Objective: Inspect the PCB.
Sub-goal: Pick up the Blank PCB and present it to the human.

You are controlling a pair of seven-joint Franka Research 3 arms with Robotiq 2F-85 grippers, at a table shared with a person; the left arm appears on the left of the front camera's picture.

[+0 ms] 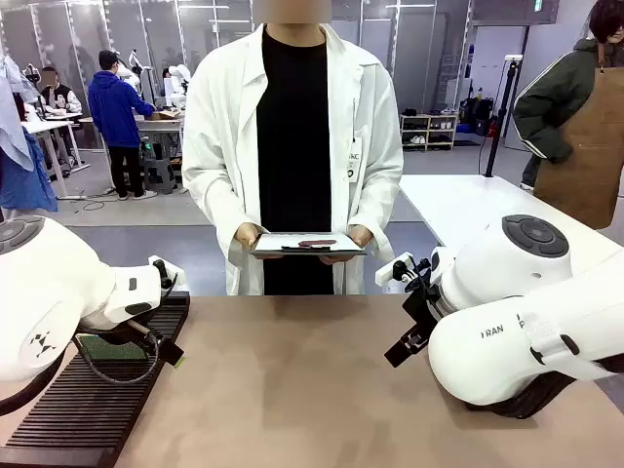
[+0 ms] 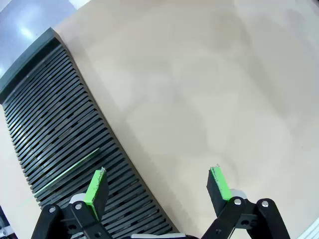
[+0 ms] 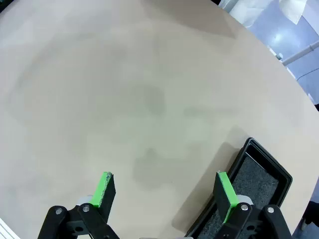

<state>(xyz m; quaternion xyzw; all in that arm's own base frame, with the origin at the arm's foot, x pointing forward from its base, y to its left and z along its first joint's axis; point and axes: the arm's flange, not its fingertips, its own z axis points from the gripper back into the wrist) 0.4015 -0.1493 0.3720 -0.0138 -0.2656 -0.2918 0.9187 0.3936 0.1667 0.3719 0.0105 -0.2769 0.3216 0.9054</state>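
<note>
task looked barely begun: left hand (image 2: 158,174) and right hand (image 3: 164,177) were both spread and empty, inspection not yet done. pcb (image 2: 67,172) sat slotted in the black rack (image 2: 50,99), just beside the left hand's finger, well apart from the right hand. it was thin and green, seen edge-on.

Matte beige tabletop (image 2: 209,74) is showing plain, faintly mottled. Black slotted plastic rack (image 2: 55,124) is presenting regular ribbed striping. Within the rack, thin green PCB (image 1: 107,345) is showing a fine dotted grid. Black left gripper (image 2: 158,181) and black right gripper (image 3: 164,191) are wearing bright green pads (image 2: 94,186). Shallow black rectangular tray (image 3: 271,160), well apart from the rack, is showing speckled dark-grey lining (image 3: 254,184).
</note>
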